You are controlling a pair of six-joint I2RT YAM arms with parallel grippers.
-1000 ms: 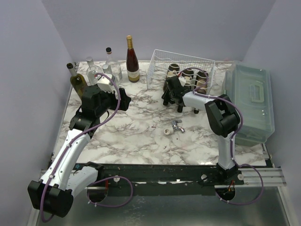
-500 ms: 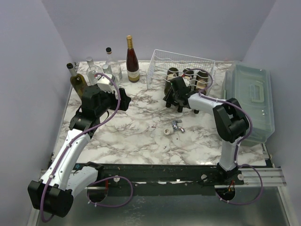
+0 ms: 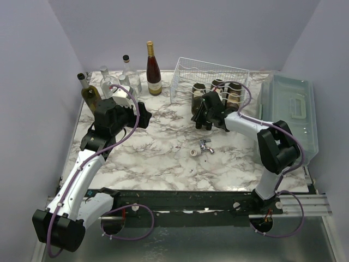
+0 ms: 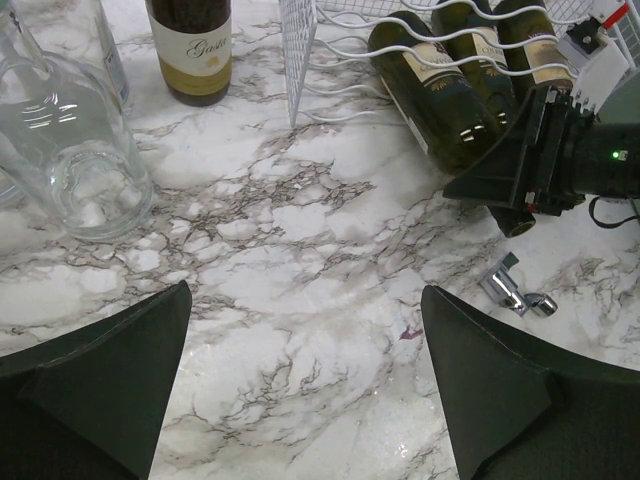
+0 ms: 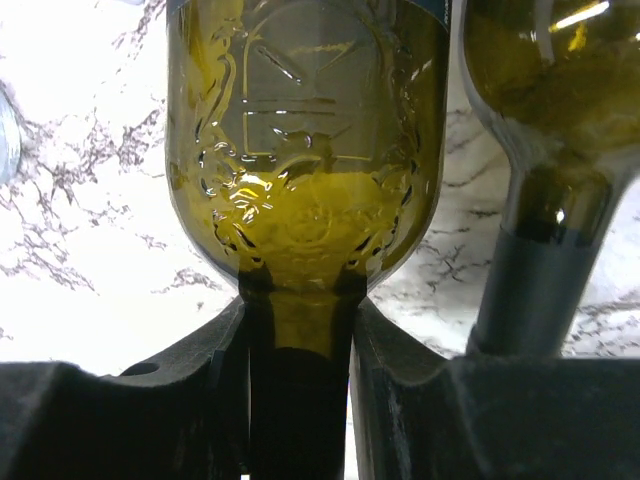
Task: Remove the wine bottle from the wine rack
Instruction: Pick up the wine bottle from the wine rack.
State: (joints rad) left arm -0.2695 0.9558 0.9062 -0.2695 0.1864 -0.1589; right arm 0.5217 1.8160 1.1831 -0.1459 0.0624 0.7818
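Right gripper [image 5: 298,335]: clamped on green wine bottle [image 5: 305,150] neck.
Wine rack [image 3: 182,76]: bottle body lodged within.
Left gripper [image 4: 305,292]: spread apart, empty.

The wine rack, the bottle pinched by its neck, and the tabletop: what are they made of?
wine rack: probably thin metal wire with a white coating, seen as an open grid of slim rods.
wine bottle: olive-green glass, glossy and translucent, with an embossed crest catching the light.
tabletop: grey-veined marble pattern, smooth with a slight sheen. Whether it is stone or a printed laminate cannot be told.
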